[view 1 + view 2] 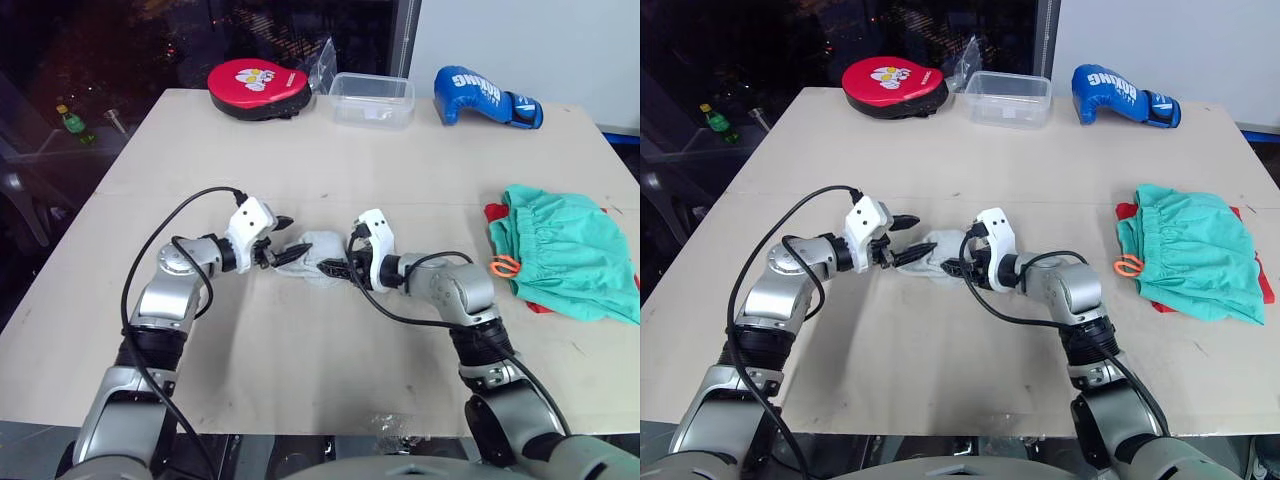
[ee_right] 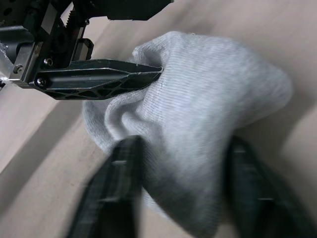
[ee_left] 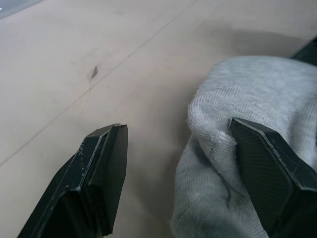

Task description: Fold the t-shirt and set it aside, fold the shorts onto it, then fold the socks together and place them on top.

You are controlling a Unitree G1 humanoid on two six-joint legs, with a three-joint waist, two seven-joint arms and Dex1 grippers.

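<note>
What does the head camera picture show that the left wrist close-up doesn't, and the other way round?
Head view alone: the green shorts lying over the red t-shirt at the table's right side, the red mitt, the clear box and the blue glove along the far edge, and the right tool at the socks. Wrist view alone: the knit weave of the fabric and a small dark mark on the table. Both: the grey socks and the left tool, open, one finger against them.

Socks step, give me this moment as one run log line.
stage: sock fold | socks: bunched mid-table | left gripper: open, one finger on socks | right gripper: straddling socks | shorts: on t-shirt
</note>
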